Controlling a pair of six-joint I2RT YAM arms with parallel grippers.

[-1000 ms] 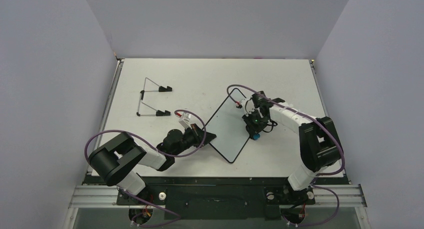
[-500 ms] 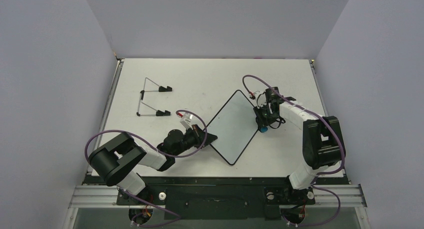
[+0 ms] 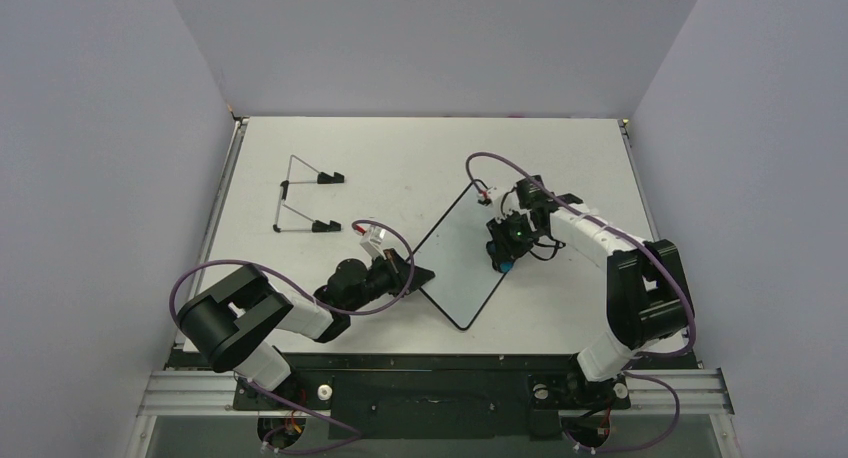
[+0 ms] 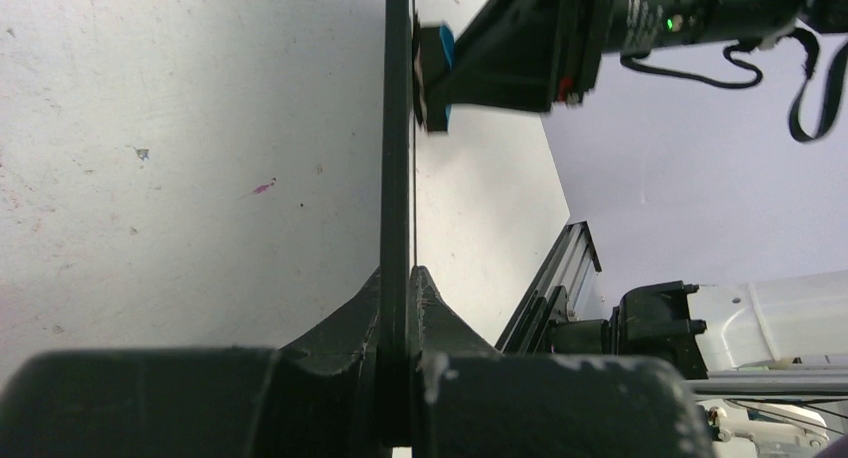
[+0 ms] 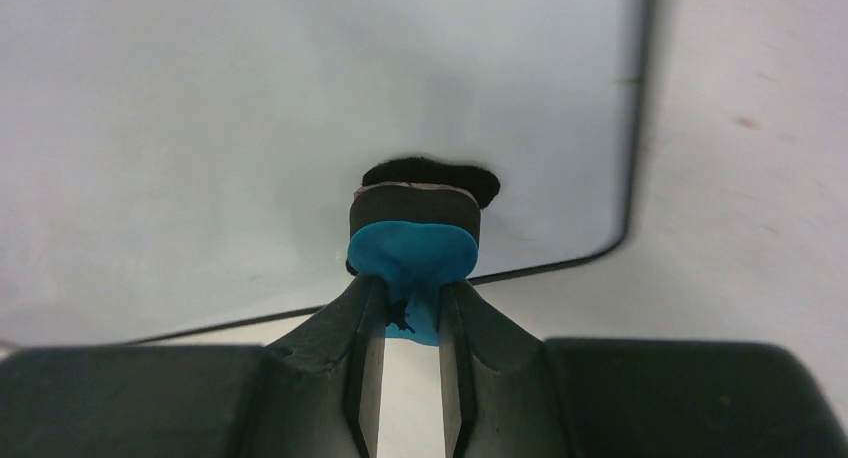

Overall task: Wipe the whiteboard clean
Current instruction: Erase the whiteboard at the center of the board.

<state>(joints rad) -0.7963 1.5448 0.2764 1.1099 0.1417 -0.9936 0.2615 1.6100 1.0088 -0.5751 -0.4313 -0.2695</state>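
The whiteboard point(image 3: 458, 256) is held up off the table at its left corner, turned like a diamond, white face with a narrow black rim. I see no writing on it. My left gripper point(image 3: 420, 275) is shut on its left corner; in the left wrist view the board's edge point(image 4: 397, 148) runs straight up between the jaws. My right gripper point(image 3: 503, 259) is shut on the blue-and-black eraser point(image 5: 413, 240) and presses its black felt on the board's face point(image 5: 250, 108) near the right edge. The eraser point(image 4: 436, 63) also shows in the left wrist view, against the board.
A thin wire stand point(image 3: 300, 196) with black feet lies at the far left of the white table point(image 3: 400, 158). Grey walls close in the table on three sides. A metal rail point(image 3: 430, 388) runs along the near edge.
My right gripper with the eraser swept from the board's face out to its right edge, then came back left onto the board. The left arm and board held still.
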